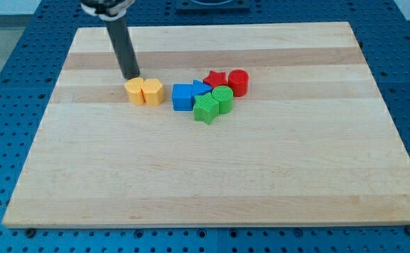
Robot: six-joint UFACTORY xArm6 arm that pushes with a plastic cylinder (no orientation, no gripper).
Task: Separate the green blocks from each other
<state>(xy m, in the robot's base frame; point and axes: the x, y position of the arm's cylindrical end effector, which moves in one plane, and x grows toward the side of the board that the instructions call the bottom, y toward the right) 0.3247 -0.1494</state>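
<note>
Two green blocks touch each other near the board's middle: a green star (206,109) at the lower left and a green cylinder (222,99) at its upper right. My tip (131,76) stands at the view's upper left, just above the yellow blocks and well to the left of the green pair, not touching them.
Two yellow blocks (144,91) sit side by side below my tip. A blue cube (182,97) and a blue triangle (200,88) lie left of the green blocks. A red star (215,78) and a red cylinder (238,82) lie above them. The wooden board (212,183) rests on a blue perforated table.
</note>
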